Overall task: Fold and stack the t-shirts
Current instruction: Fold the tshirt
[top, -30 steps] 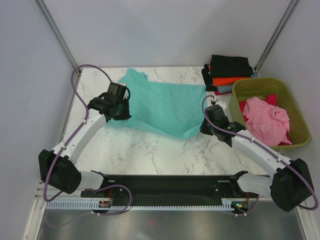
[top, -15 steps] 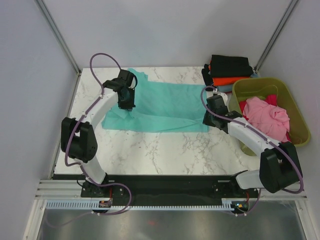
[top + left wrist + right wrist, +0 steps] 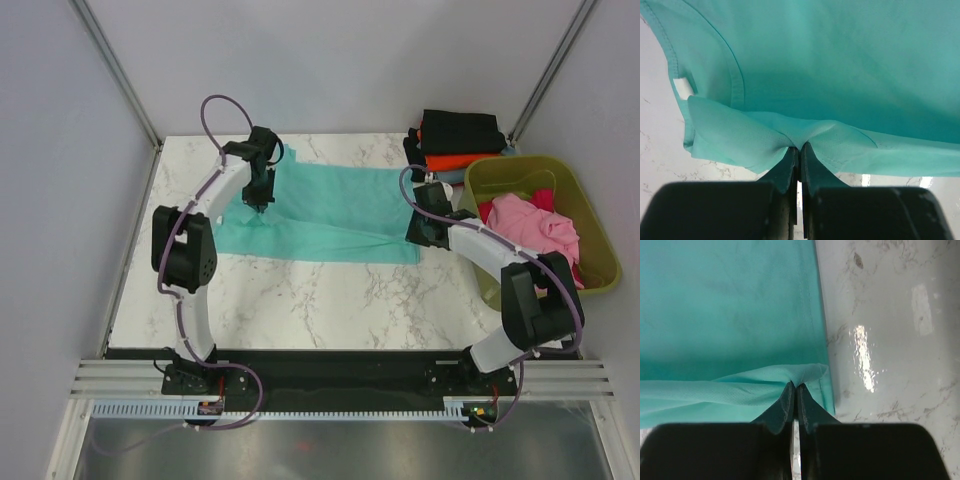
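A teal t-shirt (image 3: 335, 212) lies across the marble table, its near edge lifted and folded toward the back. My left gripper (image 3: 262, 201) is shut on a pinch of that cloth near the collar end (image 3: 798, 145); the white neck label (image 3: 684, 87) shows at the left. My right gripper (image 3: 421, 236) is shut on the shirt's edge (image 3: 795, 384) at its right end, next to the hem (image 3: 812, 305). Folded black and orange t-shirts (image 3: 458, 145) are stacked at the back right. A pink t-shirt (image 3: 530, 235) lies crumpled in the tub.
The olive-green tub (image 3: 590, 232) stands at the right edge, close to my right arm. Grey walls and metal corner posts (image 3: 118, 70) enclose the table. Bare marble (image 3: 330, 300) stretches in front of the shirt.
Both grippers have carried the shirt's near edge away from the arm bases toward the back. The fold has gone over the shirt, and both arms have stretched out farther.
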